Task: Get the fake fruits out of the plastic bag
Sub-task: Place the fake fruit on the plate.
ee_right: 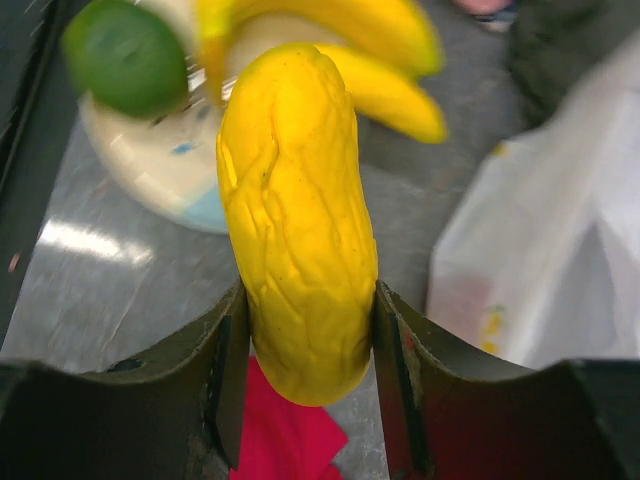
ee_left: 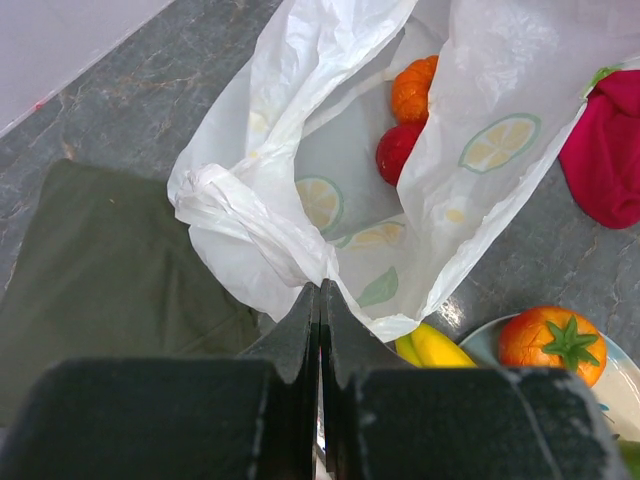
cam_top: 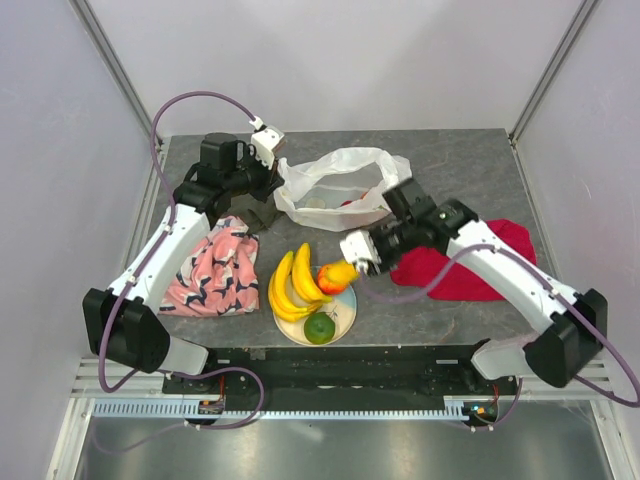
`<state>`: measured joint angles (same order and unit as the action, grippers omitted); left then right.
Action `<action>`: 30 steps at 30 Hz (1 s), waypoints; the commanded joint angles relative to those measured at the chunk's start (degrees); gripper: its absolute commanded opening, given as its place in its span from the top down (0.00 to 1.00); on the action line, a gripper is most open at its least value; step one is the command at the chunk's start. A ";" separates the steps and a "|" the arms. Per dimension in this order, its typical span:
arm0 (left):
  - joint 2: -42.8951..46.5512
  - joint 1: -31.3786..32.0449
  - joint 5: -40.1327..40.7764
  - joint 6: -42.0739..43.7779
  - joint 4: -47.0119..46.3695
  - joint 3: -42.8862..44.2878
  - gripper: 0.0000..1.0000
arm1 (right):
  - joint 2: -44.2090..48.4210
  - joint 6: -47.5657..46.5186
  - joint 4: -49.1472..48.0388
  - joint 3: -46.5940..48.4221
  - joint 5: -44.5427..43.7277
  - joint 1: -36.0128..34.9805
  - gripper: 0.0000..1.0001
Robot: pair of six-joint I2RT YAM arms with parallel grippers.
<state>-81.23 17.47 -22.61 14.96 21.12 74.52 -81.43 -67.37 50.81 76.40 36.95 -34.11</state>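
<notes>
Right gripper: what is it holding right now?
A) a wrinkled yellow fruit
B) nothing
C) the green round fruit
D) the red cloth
A: the right wrist view shows the yellow fruit clamped in the right gripper.

Left end effector (ee_left: 320, 295), extended forward, pinches the plastic bag (ee_left: 480, 80); right end effector (ee_right: 308, 305), angled inward, clamps a yellow fruit (ee_right: 295, 200).

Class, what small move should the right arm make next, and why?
Probably lower the right pincer and open it over the round cream-and-blue plate. It clamps a wrinkled yellow plastic fruit whose tip hangs by the plate, beside the yellow bananas and green round fruit. The left pincer pinches the white plastic bag, with an orange fruit and a red fruit inside.
</notes>
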 commanded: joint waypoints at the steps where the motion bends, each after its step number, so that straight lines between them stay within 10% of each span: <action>1: 1.60 0.19 0.20 -0.55 -1.88 1.15 0.98 | 3.73 -27.35 8.25 -10.73 -3.27 -1.75 0.62; 30: 8.63 0.19 -0.59 0.33 -1.35 -6.49 0.98 | -14.02 -13.05 -9.67 -12.51 -10.85 -15.64 0.59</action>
<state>-73.87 17.50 -22.59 14.96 20.93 68.42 -94.70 -84.20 42.04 61.34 24.25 -49.19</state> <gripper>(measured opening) 0.022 0.527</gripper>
